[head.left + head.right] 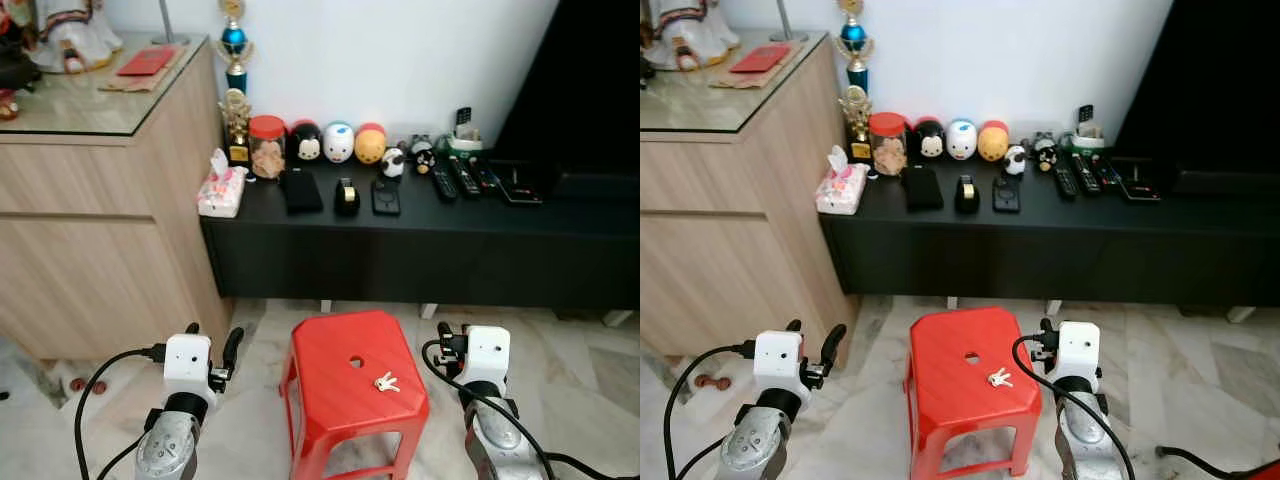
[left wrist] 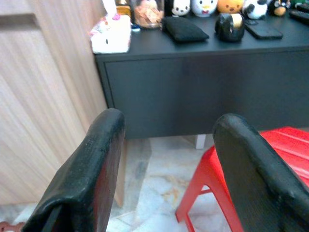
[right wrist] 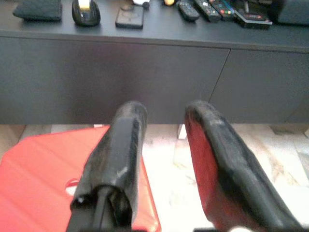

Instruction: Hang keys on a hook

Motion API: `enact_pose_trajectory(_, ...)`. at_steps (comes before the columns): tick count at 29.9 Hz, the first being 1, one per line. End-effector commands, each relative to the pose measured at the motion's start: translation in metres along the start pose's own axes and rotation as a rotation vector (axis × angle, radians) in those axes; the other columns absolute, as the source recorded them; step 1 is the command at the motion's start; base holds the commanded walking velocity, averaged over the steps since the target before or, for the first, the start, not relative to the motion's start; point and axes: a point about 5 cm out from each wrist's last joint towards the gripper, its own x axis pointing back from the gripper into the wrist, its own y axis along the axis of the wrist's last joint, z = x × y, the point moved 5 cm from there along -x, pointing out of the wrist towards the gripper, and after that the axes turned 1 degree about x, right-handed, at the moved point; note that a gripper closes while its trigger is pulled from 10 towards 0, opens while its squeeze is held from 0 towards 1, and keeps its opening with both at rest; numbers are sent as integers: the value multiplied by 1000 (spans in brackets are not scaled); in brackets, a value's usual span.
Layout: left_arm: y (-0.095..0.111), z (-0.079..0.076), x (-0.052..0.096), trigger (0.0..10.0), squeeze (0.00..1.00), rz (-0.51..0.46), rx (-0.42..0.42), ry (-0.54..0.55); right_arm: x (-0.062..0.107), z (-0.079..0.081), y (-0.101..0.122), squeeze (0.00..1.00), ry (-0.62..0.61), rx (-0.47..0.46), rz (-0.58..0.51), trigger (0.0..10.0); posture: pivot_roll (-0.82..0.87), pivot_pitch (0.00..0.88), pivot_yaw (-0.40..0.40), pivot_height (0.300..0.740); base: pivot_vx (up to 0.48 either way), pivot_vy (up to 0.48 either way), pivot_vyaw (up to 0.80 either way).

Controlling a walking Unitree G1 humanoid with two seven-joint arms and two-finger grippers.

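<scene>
On the red stool (image 1: 352,378), right of its centre hole, the keys (image 1: 386,382) are found.
Light, flat and slippery (probably); best pinched at the ring by the right end effector (image 3: 161,145), held narrowly parted; the left end effector (image 2: 169,164) is spread wide.

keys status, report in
Left hand open, empty, left of the red stool. Right hand open, empty, at its right edge. Keys lie on the stool top, untouched. Nothing covers them.

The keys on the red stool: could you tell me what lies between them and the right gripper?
Bare stool top, then a strip of floor, seen in the left eye view: keys, stool, floor, right gripper.
</scene>
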Motion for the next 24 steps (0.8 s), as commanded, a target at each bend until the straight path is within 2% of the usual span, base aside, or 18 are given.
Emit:
enact_pose_trajectory(1, 3, -3, -2, 10000, 0, -4, 2, -10, -1, -1, -3, 0, 2, -1, 19, 10000, -74, 35, -60, 647, 0, 0, 0)
enact_pose_trajectory(5, 3, -3, -2, 10000, 0, 1, 3, -13, 0, 1, 0, 0, 7, -14, -9, 10000, -76, 37, -60, 637, 0, 0, 0)
enact_pose_trajectory(24, 2, -10, -5, 10000, 0, 8, 11, -28, -1, 5, -2, 0, 40, -7, 9, 10000, -76, 36, -65, 637, 0, 0, 0)
